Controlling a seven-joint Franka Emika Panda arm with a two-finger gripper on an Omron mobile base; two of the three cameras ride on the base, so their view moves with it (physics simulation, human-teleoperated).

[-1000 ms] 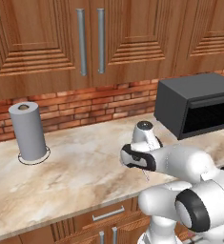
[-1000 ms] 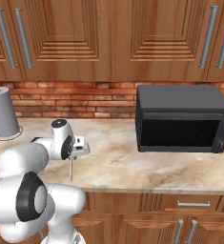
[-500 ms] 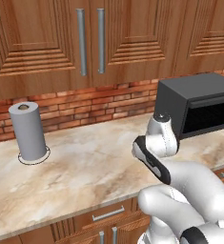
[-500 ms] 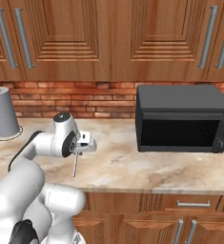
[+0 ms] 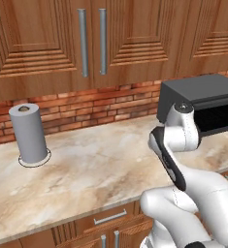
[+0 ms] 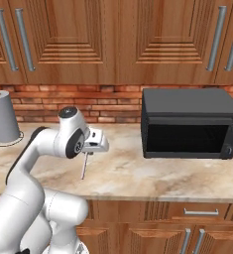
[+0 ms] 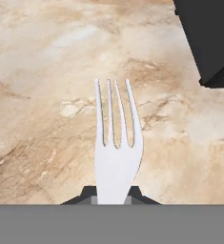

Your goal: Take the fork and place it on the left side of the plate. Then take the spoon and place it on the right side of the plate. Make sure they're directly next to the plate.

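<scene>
The pincer [image 7: 111, 193] is pinching the fork [image 7: 114, 143] by its handle, tines hanging downward clear above the marble surface [image 6: 152, 171] beside the microwave [image 6: 190, 124], presumably for carrying toward the plate.

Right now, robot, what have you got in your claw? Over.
Jaws shut on the fork, tines pointing away from the hand. Fork hangs above the marble counter. Microwave close on the right, paper-towel roll far left.
</scene>
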